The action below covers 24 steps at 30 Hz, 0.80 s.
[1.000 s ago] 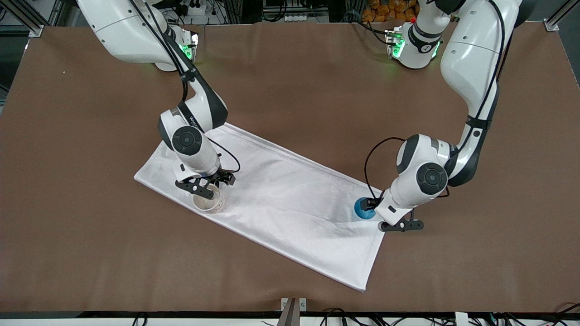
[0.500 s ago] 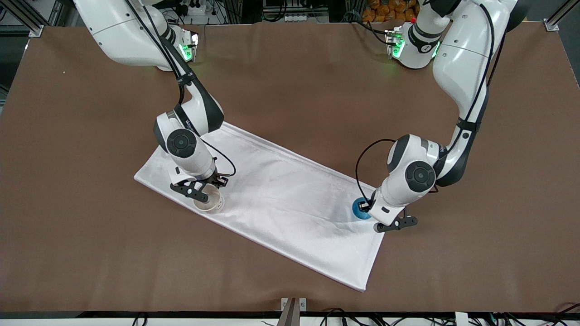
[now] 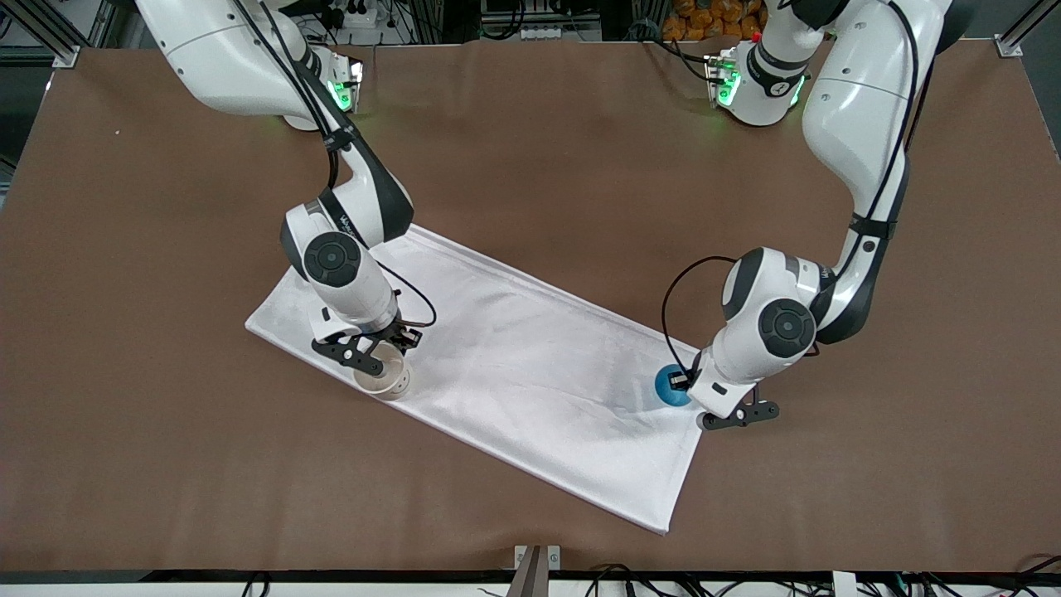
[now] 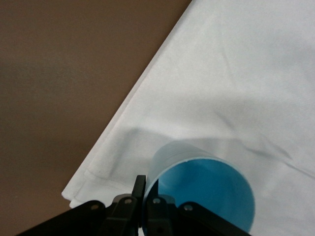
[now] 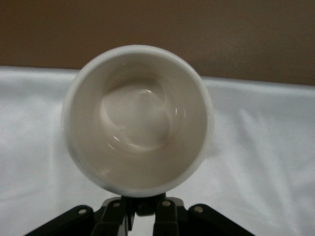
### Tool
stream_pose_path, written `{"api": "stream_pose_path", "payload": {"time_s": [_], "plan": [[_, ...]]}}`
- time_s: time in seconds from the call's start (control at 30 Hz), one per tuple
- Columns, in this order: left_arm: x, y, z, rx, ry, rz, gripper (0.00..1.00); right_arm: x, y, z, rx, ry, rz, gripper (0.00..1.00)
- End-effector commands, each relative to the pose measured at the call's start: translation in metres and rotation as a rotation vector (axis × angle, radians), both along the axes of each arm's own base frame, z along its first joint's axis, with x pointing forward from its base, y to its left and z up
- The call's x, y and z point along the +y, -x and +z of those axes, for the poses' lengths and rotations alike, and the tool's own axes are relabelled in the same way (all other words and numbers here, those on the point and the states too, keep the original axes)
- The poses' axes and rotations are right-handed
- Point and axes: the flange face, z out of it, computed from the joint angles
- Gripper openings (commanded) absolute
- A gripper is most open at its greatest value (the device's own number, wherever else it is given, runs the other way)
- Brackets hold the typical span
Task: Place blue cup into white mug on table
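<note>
so, here is how i stand, line by line.

left gripper [image 3: 681, 391]: mine, low at the blue cup [image 3: 668, 386], at the corner of the white cloth [image 3: 530, 390] toward the left arm's end of the table [image 3: 530, 124].
left fingers: in the left wrist view they look pinched on the cup's rim, one finger [image 4: 139, 189] outside the wall and its partner seemingly inside the mouth; clamped on the wall, as far as i can judge.
blue cup: upright on the cloth, mouth up and empty; i cannot tell whether its base has left the cloth.
right gripper [image 3: 375, 352]: mine too, low at the white mug [image 3: 383, 377], at the cloth's edge toward the right arm's end.
right fingers: the right wrist view shows the mug's rim [image 5: 138, 189] right at my fingertips, so i read them as closed on its wall.
white mug: upright on the cloth, pale inside and empty; its handle is not clearly seen.
gap: cup and mug sit well apart, most of the cloth between them.
how the cup handles: probably light, thin plastic, smooth and a bit slippery; stiff enough at the rim, but a hard squeeze could flex it.
where to hold: the rim pinch suits it, since it leaves the base free to enter the mug.
how the mug handles: likely heavier, rigid, glazed; a steadying hold on its wall should keep it from sliding on the cloth.
risk: the cup is clearly narrower, but a tilted cup could still catch on the mug's rim.
</note>
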Motion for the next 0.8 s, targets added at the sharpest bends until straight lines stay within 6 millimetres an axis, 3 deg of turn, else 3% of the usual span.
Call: {"api": "stream_pose_path", "payload": {"time_s": [0.0, 0.2, 0.37, 0.67, 0.77], "plan": [[0.017, 0.009, 0.028, 0.051, -0.043, -0.059, 0.00, 0.044, 0.005, 0.038, -0.010, -0.005, -0.006, 0.00], [0.049, 0.035, 0.050, 0.078, -0.062, -0.103, 0.00, 0.096, 0.020, 0.065, -0.032, -0.045, 0.047, 0.00], [0.078, 0.063, 0.071, 0.078, -0.075, -0.140, 0.00, 0.146, 0.048, 0.079, -0.045, -0.058, 0.104, 0.00], [0.113, 0.105, 0.091, 0.055, -0.087, -0.177, 0.00, 0.249, 0.114, 0.047, -0.013, -0.083, 0.115, 0.00], [0.119, 0.115, 0.094, 0.057, -0.085, -0.193, 0.00, 0.268, 0.130, 0.040, -0.007, -0.086, 0.130, 0.00]]}}
